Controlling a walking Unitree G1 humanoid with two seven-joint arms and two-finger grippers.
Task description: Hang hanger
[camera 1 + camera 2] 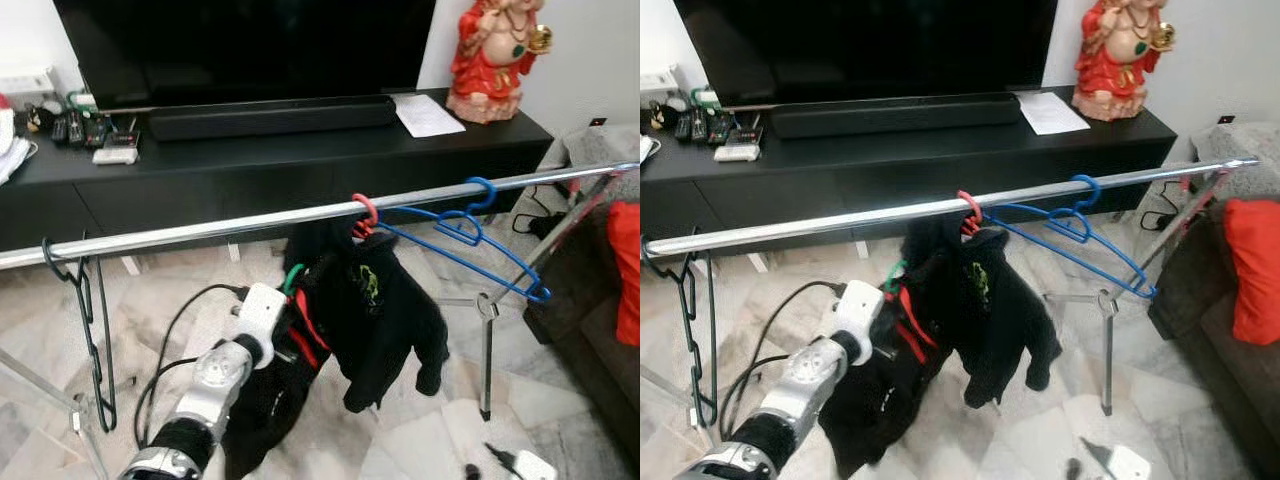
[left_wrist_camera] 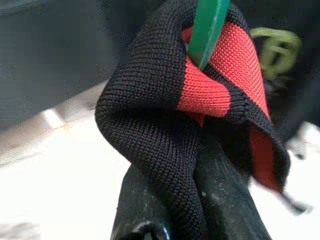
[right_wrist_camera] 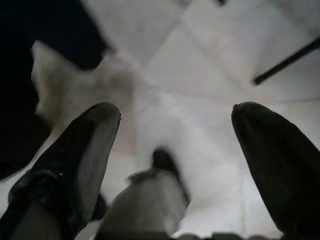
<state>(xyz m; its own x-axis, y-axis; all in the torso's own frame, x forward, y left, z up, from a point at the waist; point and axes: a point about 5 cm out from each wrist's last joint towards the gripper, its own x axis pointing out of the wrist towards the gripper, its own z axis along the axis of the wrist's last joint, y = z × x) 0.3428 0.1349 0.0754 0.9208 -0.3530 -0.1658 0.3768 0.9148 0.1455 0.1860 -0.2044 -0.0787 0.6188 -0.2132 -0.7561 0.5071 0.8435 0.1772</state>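
Note:
A green hanger (image 1: 292,278) carries a black garment with red trim (image 1: 270,400). My left gripper (image 2: 192,170) is shut on the garment's black-and-red collar, just under the green hook (image 2: 207,30). It holds them below the chrome rail (image 1: 250,224), left of centre. On the rail hang a red-hooked hanger (image 1: 366,212) with a black garment (image 1: 385,300), a bare blue hanger (image 1: 465,235) and a black hanger (image 1: 90,330) at the far left. My right gripper (image 3: 175,145) is open over the pale floor, with nothing between its fingers (image 3: 85,150).
Behind the rail stands a black TV console (image 1: 300,165) with a soundbar (image 1: 270,117), a sheet of paper (image 1: 428,115) and a red statue (image 1: 495,60). A dark sofa with a red cushion (image 1: 1252,270) is at the right. Cables (image 1: 170,340) and a rack leg (image 1: 486,350) cross the marble floor.

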